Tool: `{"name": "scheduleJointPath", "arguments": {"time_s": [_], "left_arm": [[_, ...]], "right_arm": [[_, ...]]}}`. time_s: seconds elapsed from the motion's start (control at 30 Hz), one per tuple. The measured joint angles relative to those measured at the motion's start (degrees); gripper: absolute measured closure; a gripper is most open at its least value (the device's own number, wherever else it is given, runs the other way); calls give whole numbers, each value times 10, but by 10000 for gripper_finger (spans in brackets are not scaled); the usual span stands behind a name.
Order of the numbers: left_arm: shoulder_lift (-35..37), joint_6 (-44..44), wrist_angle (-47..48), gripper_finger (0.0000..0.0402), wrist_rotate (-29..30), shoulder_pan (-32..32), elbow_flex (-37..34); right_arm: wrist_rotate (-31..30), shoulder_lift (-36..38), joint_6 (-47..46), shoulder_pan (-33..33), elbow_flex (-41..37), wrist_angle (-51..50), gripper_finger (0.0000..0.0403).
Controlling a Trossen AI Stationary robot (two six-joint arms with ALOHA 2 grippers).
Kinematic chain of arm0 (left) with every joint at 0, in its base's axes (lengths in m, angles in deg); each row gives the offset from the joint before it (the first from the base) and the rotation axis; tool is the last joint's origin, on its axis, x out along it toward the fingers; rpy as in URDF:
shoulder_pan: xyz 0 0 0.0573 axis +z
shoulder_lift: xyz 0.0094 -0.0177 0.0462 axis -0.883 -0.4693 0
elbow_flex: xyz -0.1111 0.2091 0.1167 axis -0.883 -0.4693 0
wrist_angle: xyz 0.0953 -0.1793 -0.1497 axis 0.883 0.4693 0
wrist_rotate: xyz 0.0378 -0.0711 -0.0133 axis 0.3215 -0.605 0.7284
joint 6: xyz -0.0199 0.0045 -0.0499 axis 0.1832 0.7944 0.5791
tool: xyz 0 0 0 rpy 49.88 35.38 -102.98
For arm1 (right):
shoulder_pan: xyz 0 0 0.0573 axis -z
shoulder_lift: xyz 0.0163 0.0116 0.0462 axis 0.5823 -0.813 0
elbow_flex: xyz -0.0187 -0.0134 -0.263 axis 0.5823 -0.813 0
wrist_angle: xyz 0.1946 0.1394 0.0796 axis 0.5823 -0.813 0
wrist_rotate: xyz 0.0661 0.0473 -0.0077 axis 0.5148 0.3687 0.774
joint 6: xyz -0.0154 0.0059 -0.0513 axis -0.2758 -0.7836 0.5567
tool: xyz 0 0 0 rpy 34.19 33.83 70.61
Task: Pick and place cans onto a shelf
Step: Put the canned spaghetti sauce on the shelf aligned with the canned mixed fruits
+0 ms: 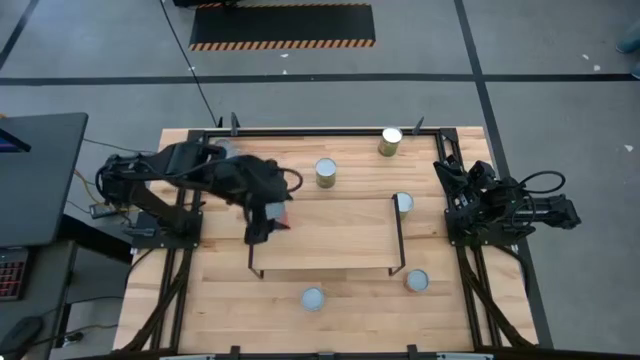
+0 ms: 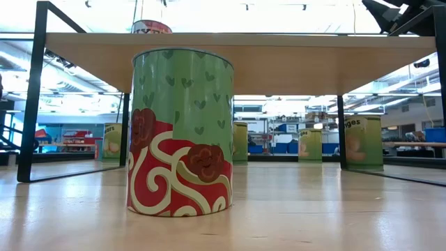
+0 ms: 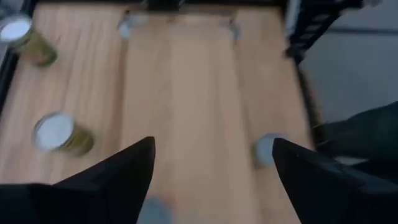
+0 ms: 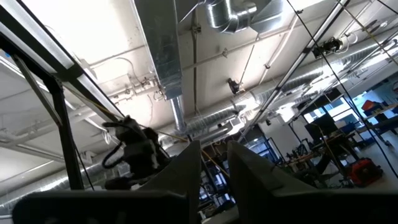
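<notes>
- While my left gripper [image 1: 262, 228] hangs over the shelf's [image 1: 330, 240] left end, I see its fingers [image 3: 118, 180] spread wide — empty.
- My right gripper [image 4: 213, 163] rests at the table's [image 1: 200, 300] right edge, fingers narrow, pointing at the ceiling.
- Seven cans — three [image 1: 326, 172] [image 1: 390, 141] near the far edge, one [image 1: 403, 203] touching the shelf's right frame, two [image 1: 313, 298] [image 1: 417, 281] near the front edge, one on the shelf's left end.

Left gripper [image 3: 211, 171] with two dark fingers [image 3: 118, 177] spread wide at the frame's bottom, over the long wooden shelf [image 3: 186, 93]. Two cans [image 3: 62, 132] stand at left on the surface [image 3: 81, 74]; another at right centre.
</notes>
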State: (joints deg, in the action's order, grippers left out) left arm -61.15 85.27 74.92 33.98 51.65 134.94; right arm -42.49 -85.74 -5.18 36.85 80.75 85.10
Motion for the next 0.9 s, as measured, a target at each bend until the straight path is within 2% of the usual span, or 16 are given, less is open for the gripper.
{"name": "scheduleJointPath", "arguments": {"time_s": [0.3,0.4,0.67,0.9], "left_arm": [[-13,204,-32,98,8,-129,0],[-30,278,-67,106,29,-181,0],[-117,483,-148,111,112,-282,0],[-207,692,-163,111,117,-338,0]], "right_arm": [[-15,0,-29,0,0,1,317],[-14,0,-43,0,0,1,317],[5,0,-60,0,0,1,317],[64,0,-120,0,0,-26,317]]}}
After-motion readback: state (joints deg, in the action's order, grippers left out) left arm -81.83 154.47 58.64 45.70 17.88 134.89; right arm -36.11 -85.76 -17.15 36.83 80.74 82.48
